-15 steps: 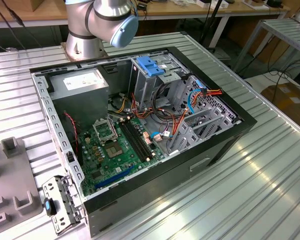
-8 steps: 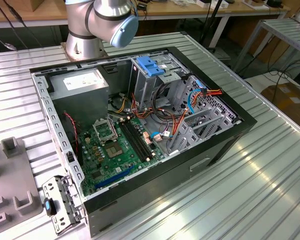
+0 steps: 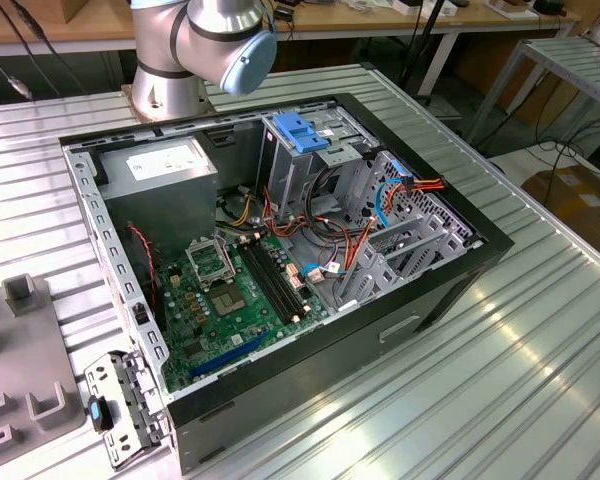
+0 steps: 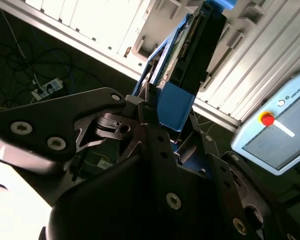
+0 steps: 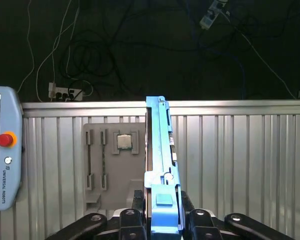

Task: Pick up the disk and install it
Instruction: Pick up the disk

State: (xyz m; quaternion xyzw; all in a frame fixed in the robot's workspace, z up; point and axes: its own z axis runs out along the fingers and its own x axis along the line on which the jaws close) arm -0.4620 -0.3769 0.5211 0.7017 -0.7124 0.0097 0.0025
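Right, the disk (image 5: pixel 157 145) is in my gripper (image 5: pixel 162 200), clear of the computer and turned edge-on to both wrist cameras. In the first wrist view I see one bright blue rail running straight away from the jaws. In the second wrist view the disk (image 4: pixel 177 45) also shows a strip of green board and a dark body beside that rail. The black fingers (image 4: pixel 155 140) are clamped on the disk from both sides, pinching it near its blue end piece.

Beyond the disk in the first wrist view lies the ribbed metal table (image 5: pixel 240 165). On it sits a grey fixture tray (image 5: pixel 110 170) carrying a small square chip (image 5: pixel 123 141). A teach pendant (image 5: pixel 0 150) with a red button sits off to the side.

In the exterior view, the open computer case (image 3: pixel 380 330) sits mid-table. The arm (image 3: pixel 210 40) rises at about eleven o'clock from the case. Inside the case:
- The grey power supply (image 3: pixel 165 170) fills the ten o'clock corner.
- A light-blue latch plate (image 3: pixel 302 133) tops the drive cage (image 3: pixel 310 185) at twelve o'clock.
- The green motherboard (image 3: pixel 230 300) lies toward seven o'clock.
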